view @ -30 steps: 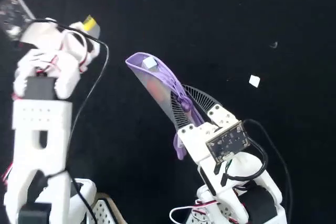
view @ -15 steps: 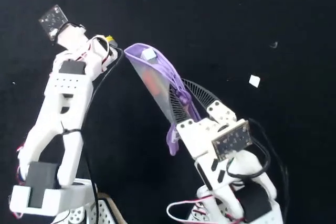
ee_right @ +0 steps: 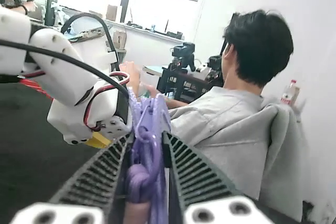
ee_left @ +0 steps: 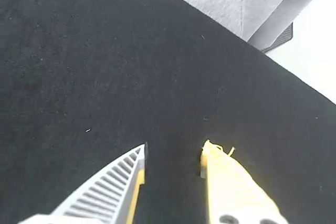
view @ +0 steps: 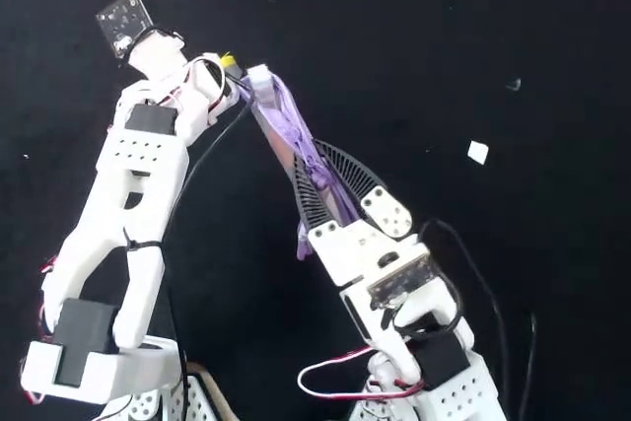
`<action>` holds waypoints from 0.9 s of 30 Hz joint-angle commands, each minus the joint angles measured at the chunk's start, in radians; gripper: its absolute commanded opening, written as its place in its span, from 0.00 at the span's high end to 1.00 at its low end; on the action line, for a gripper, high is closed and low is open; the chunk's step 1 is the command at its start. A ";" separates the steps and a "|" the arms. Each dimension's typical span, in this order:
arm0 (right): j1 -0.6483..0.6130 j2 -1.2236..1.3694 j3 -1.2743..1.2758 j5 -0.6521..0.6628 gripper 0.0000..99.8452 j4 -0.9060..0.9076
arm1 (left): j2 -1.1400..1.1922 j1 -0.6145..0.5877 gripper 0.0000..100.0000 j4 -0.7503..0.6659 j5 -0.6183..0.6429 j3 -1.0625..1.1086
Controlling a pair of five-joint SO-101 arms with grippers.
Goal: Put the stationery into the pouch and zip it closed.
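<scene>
My right gripper's (ee_right: pixel 147 139) dark ribbed fingers (ee_right: pixel 195 174) flank the lilac-and-purple pouch (view: pixel 283 113). Beside the pouch, my left gripper (ee_left: pixel 173 153) is white, with one finger yellow and the other grey and ribbed. The table (view: pixel 513 36) is black, with a white scrap (view: pixel 478 152) right of the pouch.

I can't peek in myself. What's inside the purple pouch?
The pouch, pinched in the right gripper, has a white, block-like item at its open end. Something reddish seems to show faintly through its wall; I cannot tell what.

Likely a lab or office workroom. Under the wide window (ee_right: pixel 157 1), a ledge (ee_right: pixel 144 31) with cardboard boxes (ee_right: pixel 112 12); nearer than the window, a dark desk (ee_right: pixel 169 77) carrying black equipment (ee_right: pixel 182 53); beside the window, bare white wall (ee_right: pixel 315 35); well before the window, a black-clothed table (view: pixel 493 36).
</scene>
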 commanded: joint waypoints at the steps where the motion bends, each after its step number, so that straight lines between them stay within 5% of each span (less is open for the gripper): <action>1: -0.026 -0.056 0.073 0.060 0.99 -0.052 | -0.006 0.067 0.82 0.061 -0.008 -0.116; 6: -0.035 -0.056 0.137 0.178 0.99 -0.198 | -0.009 0.101 0.82 0.222 -0.008 -0.234; 12: -0.035 -0.056 0.137 0.233 0.99 -0.244 | -0.057 -0.131 0.82 0.238 -0.003 -0.283; 17: -0.035 -0.054 0.137 0.255 0.99 -0.270 | -0.028 -0.237 0.82 0.135 -0.003 -0.209; 23: -0.031 -0.056 0.139 0.253 0.99 -0.203 | 0.060 -0.231 0.82 -0.138 -0.002 -0.031; 27: -0.029 -0.056 0.139 0.258 0.99 -0.203 | 0.104 -0.180 0.82 -0.163 0.029 0.002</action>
